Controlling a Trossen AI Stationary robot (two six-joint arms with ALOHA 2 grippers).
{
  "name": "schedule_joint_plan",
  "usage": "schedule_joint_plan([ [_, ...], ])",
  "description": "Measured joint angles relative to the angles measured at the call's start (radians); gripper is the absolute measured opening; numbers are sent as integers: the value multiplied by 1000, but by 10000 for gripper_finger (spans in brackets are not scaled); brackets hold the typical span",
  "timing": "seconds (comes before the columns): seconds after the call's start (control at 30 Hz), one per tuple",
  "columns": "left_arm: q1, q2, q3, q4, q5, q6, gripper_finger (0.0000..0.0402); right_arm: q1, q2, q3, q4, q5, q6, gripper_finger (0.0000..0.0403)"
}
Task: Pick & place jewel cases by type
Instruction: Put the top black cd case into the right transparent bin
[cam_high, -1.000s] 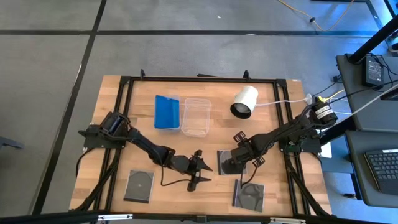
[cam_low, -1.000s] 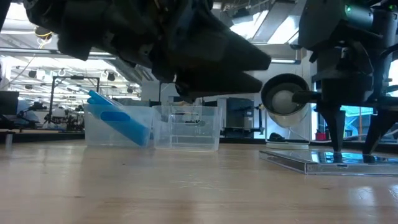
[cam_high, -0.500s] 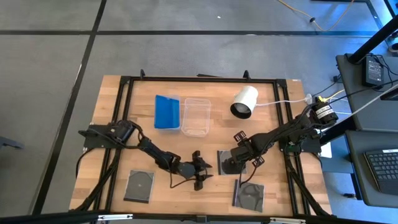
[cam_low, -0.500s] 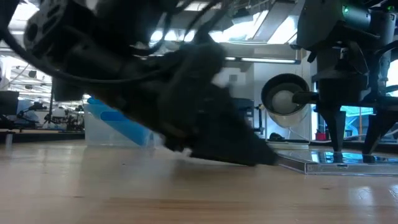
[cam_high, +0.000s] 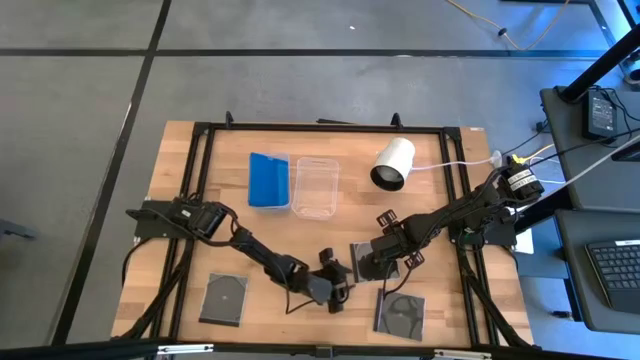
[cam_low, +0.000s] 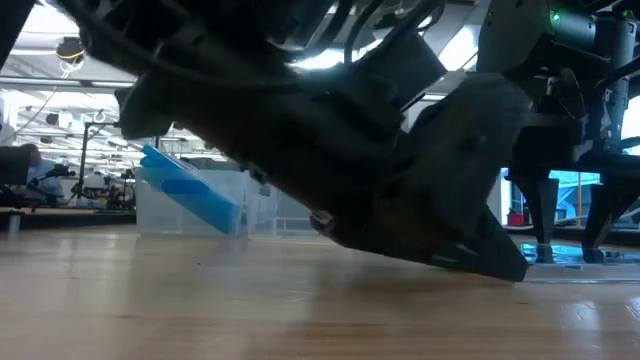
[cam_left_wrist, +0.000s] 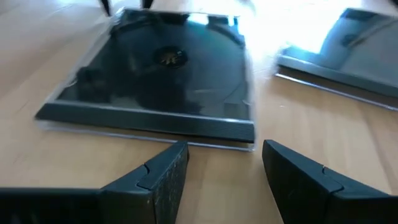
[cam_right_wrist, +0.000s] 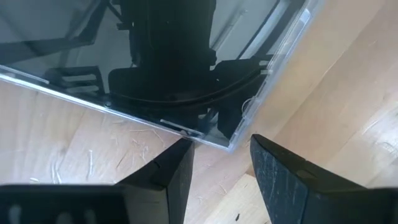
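Dark jewel case (cam_high: 362, 258) flat on wooden table (cam_high: 450, 310) near centre-right, flanked by both grippers. Left gripper (cam_high: 337, 287) low beside its near-left corner, fingers (cam_left_wrist: 163, 173) parted, nothing between them, tips just short of case edge (cam_left_wrist: 149, 121). Right gripper (cam_high: 372, 268) over same case, fingers (cam_right_wrist: 277, 163) parted, empty, corner of clear lid (cam_right_wrist: 249, 118) just beyond the tips. Second dark case (cam_high: 400, 314) near front edge, third (cam_high: 224, 298) front-left. Blue cases (cam_high: 267, 179) tilted inside clear tub (cam_high: 270, 205); count unclear. Low view mostly blocked by left arm (cam_low: 380, 190).
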Motion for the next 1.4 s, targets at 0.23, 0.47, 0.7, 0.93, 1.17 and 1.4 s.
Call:
schedule_joint_plan([
  [0.23,1,2,20,-56,-129,-90,203,0,0,0,-5,-2,90,167],
  [0.47,2,-1,24,-135,-146,-65,202,24,1,0,-8,9,102,167],
  [0.7,3,-1,23,-158,-160,76,202,57,3,5,2,18,109,167],
  [0.93,9,-8,24,-237,-70,-112,202,71,6,26,-11,5,165,167],
  [1.17,8,-16,24,-302,-53,-128,202,72,5,29,9,-34,239,167],
  [1.4,8,-56,24,-410,-7,-84,202,72,5,31,45,-81,283,167],
])
